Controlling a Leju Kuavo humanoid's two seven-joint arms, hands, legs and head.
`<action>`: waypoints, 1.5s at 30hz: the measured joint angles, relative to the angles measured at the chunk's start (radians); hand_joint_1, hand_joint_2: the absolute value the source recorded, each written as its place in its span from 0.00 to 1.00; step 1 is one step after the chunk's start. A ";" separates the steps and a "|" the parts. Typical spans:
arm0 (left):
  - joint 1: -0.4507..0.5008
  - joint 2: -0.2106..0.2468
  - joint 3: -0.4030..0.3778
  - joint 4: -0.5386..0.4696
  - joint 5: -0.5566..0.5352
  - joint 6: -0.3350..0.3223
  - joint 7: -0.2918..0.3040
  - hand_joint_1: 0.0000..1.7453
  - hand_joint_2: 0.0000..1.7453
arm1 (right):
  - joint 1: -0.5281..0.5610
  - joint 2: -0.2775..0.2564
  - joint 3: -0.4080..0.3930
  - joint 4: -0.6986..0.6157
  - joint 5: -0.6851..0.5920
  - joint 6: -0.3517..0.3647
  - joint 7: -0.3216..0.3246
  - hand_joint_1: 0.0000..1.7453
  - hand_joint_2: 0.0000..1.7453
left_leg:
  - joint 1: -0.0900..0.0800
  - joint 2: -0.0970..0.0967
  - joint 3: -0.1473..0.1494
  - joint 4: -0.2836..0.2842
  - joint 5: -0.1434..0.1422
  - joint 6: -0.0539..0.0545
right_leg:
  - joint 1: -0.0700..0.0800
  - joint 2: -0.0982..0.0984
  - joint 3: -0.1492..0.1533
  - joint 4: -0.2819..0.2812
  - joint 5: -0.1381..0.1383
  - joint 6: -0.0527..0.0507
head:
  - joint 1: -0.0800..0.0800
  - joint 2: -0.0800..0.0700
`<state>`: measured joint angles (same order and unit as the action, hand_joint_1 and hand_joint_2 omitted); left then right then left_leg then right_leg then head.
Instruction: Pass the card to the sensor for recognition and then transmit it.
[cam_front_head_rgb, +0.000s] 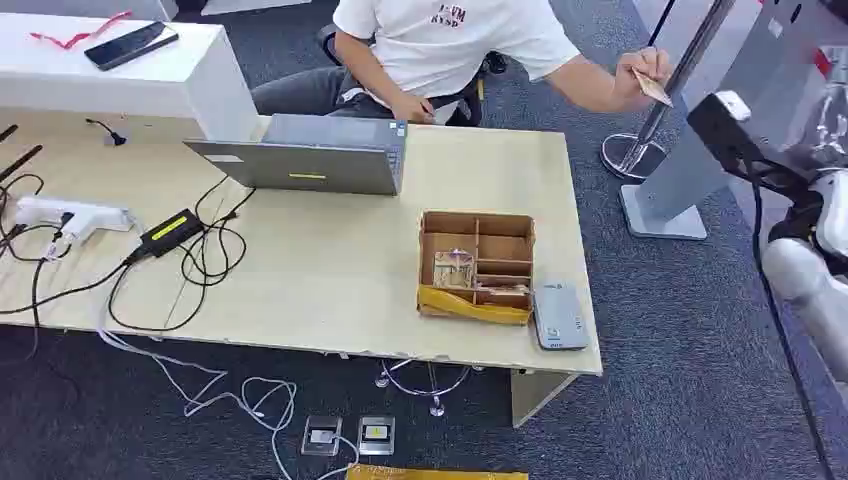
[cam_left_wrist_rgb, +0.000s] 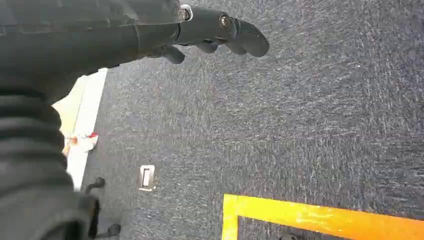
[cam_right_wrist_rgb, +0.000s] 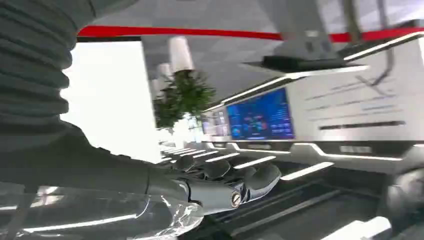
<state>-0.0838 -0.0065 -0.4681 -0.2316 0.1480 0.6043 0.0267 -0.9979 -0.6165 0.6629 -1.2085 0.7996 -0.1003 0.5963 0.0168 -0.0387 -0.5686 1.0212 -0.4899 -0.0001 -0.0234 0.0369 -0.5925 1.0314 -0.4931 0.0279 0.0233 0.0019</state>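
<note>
Head view: small tan card (cam_front_head_rgb: 653, 88) pinched in a person's hand (cam_front_head_rgb: 645, 70), off the table's far right corner, well apart from the flat grey sensor (cam_front_head_rgb: 558, 314) beside the brown cardboard box (cam_front_head_rgb: 477, 263). Handover apparently done. Left hand (cam_left_wrist_rgb: 220, 35) curled, holding nothing; right hand (cam_right_wrist_rgb: 225, 182) curled, empty. Next: lower the right arm.

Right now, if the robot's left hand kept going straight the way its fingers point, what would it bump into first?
Probably just the dark carpet. In the left wrist view the left hand hangs empty, fingers curled, with bare floor ahead. The yellow floor line lies off to one side. Depth is hard to judge.
</note>
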 joint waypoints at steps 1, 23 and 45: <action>-0.001 0.000 -0.002 0.000 0.003 0.000 0.000 0.00 1.00 | -0.011 0.016 0.026 -0.001 -0.006 -0.008 -0.008 0.00 1.00 | 0.000 0.000 0.000 0.000 0.000 0.000 | 0.000 0.000 0.000 0.000 0.000 0.000 | 0.000 0.000; -0.001 0.007 -0.052 0.000 0.035 0.000 -0.005 0.00 1.00 | -0.052 0.227 0.292 0.020 -0.076 -0.068 -0.073 0.00 1.00 | 0.000 -0.001 0.000 0.000 0.000 0.000 | 0.000 0.000 0.000 0.000 0.000 0.000 | 0.000 0.000; 0.007 0.007 -0.053 0.000 0.083 0.016 -0.026 0.00 1.00 | -0.092 0.296 0.376 0.103 -0.119 -0.081 -0.139 1.00 1.00 | 0.000 -0.001 0.000 0.000 0.000 0.000 | 0.000 0.000 -0.001 0.000 0.000 0.000 | 0.000 0.000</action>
<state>-0.0767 0.0008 -0.5211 -0.2319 0.2312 0.6199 0.0011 -1.0900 -0.3201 1.0387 -1.1059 0.6810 -0.1808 0.4574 0.0168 -0.0395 -0.5685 1.0212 -0.4897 -0.0005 -0.0234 0.0367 -0.5932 1.0310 -0.4931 0.0278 0.0233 0.0019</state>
